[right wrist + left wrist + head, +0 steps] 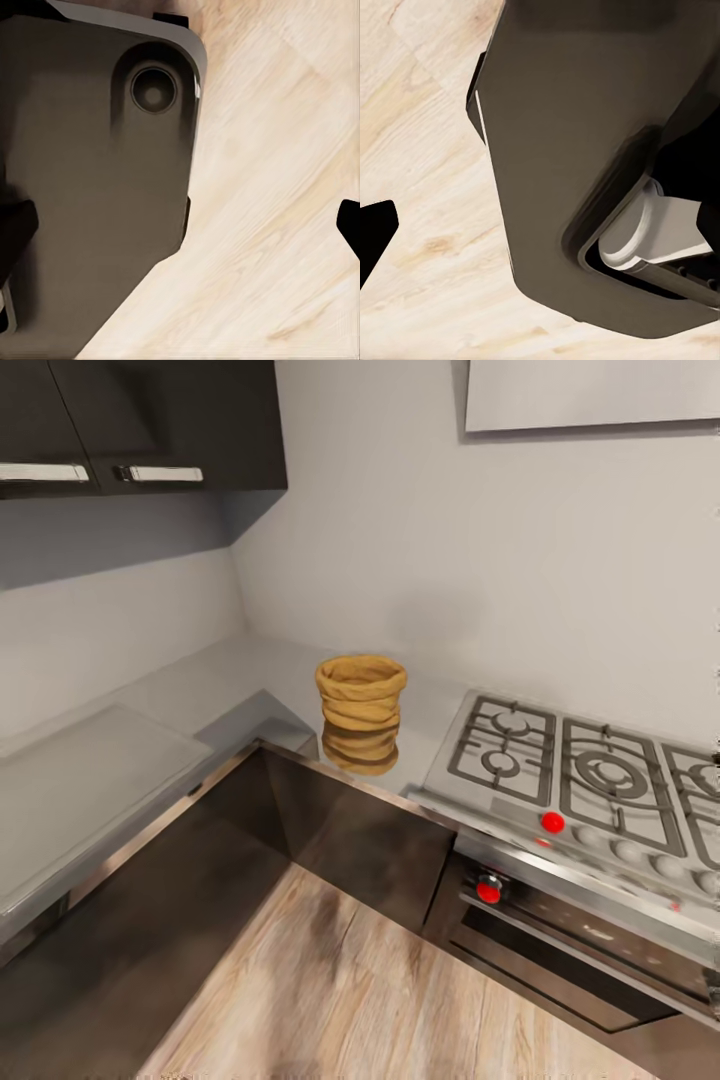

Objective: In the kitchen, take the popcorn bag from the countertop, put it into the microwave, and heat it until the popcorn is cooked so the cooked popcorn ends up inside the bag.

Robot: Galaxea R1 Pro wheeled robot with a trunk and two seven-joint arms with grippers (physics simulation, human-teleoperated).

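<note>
The tan-brown popcorn bag (361,710) stands upright with its mouth open on the grey countertop (230,680), near the inner corner and just left of the gas hob. Its reflection shows on the glossy slab. Both arms hang low. My left gripper (540,240) and right gripper (180,229) point down at the wood floor beside the robot's dark base. Their dark fingertips (349,227) sit wide apart at the picture edges with nothing between them. The microwave and the popcorn are out of view.
A gas hob (590,770) with grey grates, grey knobs and one red knob lies right of the bag, above a built-in oven (590,950). Dark cabinet fronts (360,840) form an L-shaped corner. Wall cabinets (140,430) hang at the upper left. Wood floor (380,1000) lies ahead.
</note>
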